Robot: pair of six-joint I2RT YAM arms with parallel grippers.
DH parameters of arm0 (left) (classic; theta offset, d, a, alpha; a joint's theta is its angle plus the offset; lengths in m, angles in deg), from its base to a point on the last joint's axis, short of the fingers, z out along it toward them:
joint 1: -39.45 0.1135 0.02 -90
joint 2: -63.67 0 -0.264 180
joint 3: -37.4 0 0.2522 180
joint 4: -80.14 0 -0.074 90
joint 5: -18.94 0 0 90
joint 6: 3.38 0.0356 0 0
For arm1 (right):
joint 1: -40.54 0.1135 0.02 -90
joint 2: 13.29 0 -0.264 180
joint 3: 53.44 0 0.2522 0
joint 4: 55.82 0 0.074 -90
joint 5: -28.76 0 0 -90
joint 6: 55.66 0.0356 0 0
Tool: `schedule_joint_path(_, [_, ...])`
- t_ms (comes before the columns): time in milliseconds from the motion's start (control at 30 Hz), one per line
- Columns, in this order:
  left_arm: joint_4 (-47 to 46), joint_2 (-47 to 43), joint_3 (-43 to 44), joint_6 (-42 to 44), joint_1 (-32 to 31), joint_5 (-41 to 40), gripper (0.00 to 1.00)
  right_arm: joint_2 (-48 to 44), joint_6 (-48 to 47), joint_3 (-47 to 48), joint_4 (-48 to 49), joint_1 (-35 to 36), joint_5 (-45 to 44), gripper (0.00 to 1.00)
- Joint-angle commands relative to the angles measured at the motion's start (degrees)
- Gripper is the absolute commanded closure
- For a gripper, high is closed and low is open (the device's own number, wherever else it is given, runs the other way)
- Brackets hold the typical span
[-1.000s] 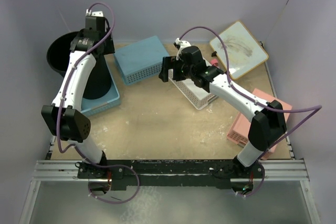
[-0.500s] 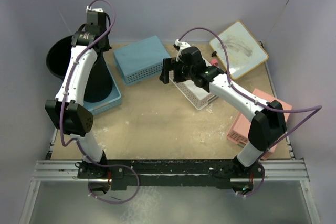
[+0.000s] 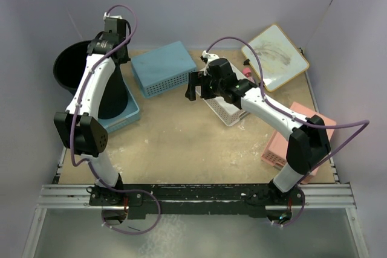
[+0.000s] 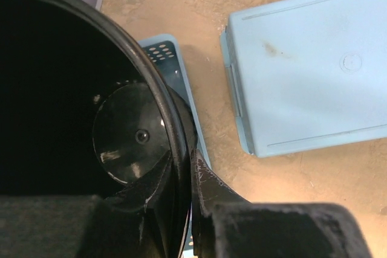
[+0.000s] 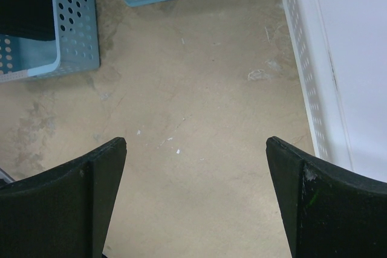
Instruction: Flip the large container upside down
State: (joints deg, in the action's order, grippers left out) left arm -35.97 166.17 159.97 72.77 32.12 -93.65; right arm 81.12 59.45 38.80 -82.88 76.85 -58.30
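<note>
1. Though tall and glossy, probably light, stiff plastic: large container (image 3: 69, 67), black, upright, mouth up, at far left of tabletop (image 3: 181, 143), base inside a blue basket (image 3: 124, 119).
2. Left end effector (image 4: 181, 173) pinched narrow on its rim, one finger inside, one outside; a sensible hold, given a smooth, likely slippery side.
3. Right end effector (image 5: 195, 149) spread wide, holding nothing, above bare tabletop.
4. Side wall (image 3: 30, 58) close on left, second blue basket (image 3: 163, 67) near on right; more open room toward the middle for tipping over.
</note>
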Motion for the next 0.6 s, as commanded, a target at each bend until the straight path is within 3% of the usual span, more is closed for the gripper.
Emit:
schedule_joint_path(0, [-0.9,0.1,-0.6,0.7,0.3,-3.0,0.91,-1.6,0.3,1.9,1.5,0.0,0.4,0.00])
schedule_joint_path(67, [-0.3,0.2,-0.2,0.6,0.3,-3.2,1.00,-1.5,0.5,2.0,2.2,0.0,1.0,0.00])
schedule_joint_path(567, [5.3,-11.3,16.5,2.6,0.2,-7.7,1.00,-1.5,1.5,2.7,4.2,0.0,1.5,0.00])
